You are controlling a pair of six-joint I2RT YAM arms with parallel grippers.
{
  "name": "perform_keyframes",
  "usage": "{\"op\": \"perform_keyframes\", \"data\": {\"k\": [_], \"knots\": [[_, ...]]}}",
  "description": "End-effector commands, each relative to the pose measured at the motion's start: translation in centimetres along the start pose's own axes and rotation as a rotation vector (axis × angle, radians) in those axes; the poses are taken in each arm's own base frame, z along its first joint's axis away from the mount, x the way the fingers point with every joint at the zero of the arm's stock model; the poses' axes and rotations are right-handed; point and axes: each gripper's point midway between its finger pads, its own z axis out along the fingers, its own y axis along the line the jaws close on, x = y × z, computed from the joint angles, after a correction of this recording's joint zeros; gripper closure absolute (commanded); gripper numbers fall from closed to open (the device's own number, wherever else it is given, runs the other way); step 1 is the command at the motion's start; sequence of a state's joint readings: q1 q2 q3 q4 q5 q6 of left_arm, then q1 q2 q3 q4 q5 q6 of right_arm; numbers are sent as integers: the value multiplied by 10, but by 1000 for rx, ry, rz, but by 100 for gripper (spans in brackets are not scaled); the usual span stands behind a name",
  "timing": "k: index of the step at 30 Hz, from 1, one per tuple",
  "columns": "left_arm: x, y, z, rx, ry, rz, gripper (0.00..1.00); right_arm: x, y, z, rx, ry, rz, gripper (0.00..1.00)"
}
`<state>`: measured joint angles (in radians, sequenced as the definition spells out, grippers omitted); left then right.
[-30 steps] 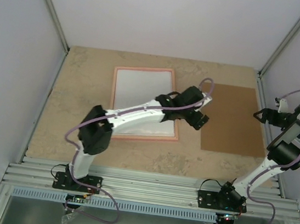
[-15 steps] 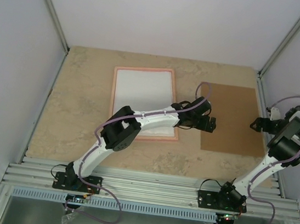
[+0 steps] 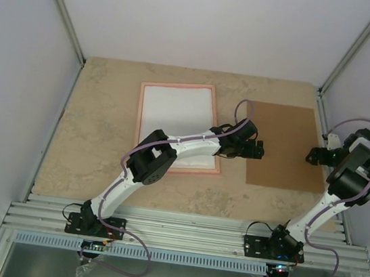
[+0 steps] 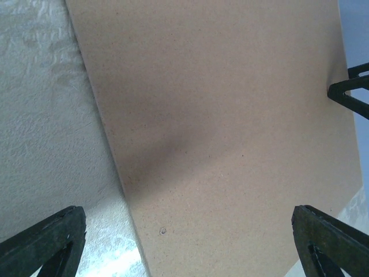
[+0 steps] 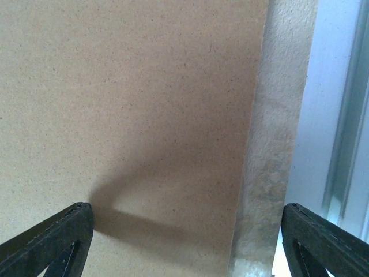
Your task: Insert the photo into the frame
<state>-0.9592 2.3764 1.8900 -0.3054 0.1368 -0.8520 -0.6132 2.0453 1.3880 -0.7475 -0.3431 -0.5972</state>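
my left jaws are spread wide with nothing between them, hanging over the left edge of the brown cardboard sheet (image 4: 230, 115), where it meets the bare worktop (image 4: 46, 115). my right jaws are also wide apart and empty, above the same sheet's right edge. my left arm (image 3: 191, 139) crosses over the near left corner and the right side of the pink frame (image 3: 178, 85). the photo (image 3: 174, 113) is the brown sheet itself, lying flat outside the frame, to its right.
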Motion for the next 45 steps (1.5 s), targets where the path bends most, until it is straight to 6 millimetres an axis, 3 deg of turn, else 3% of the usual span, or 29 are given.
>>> {"op": "perform_keyframes", "data": {"k": [1, 5, 9, 22, 32, 35, 37, 42, 45], "knots": [[-4, -2, 3, 20, -15, -21, 1, -10, -9, -18, 113, -32, -36, 11], [-5, -3, 4, 24, -20, -21, 1, -16, 4, -26, 79, -52, -48, 11], [-6, 2, 5, 16, -21, -31, 1, -14, 18, -14, 10, -33, -35, 11], [-3, 17, 19, 23, 8, -95, 1, 7, 21, 21, -22, 48, -9, 12], [3, 19, 34, 79, 55, -159, 2, 28, 76, 29, -229, 82, 33, 14], [0, 11, 34, 124, 60, -163, 4, 31, 80, 32, -252, 87, 47, 14], [-6, -5, 28, 174, 52, -124, 6, 32, 82, 32, -261, 89, 50, 14], [-43, -56, -13, 300, -67, -6, 7, 33, 91, 33, -286, 88, 49, 15], [-57, -76, -36, 342, -117, 31, 7, 34, 98, 34, -291, 89, 34, 15]]}}
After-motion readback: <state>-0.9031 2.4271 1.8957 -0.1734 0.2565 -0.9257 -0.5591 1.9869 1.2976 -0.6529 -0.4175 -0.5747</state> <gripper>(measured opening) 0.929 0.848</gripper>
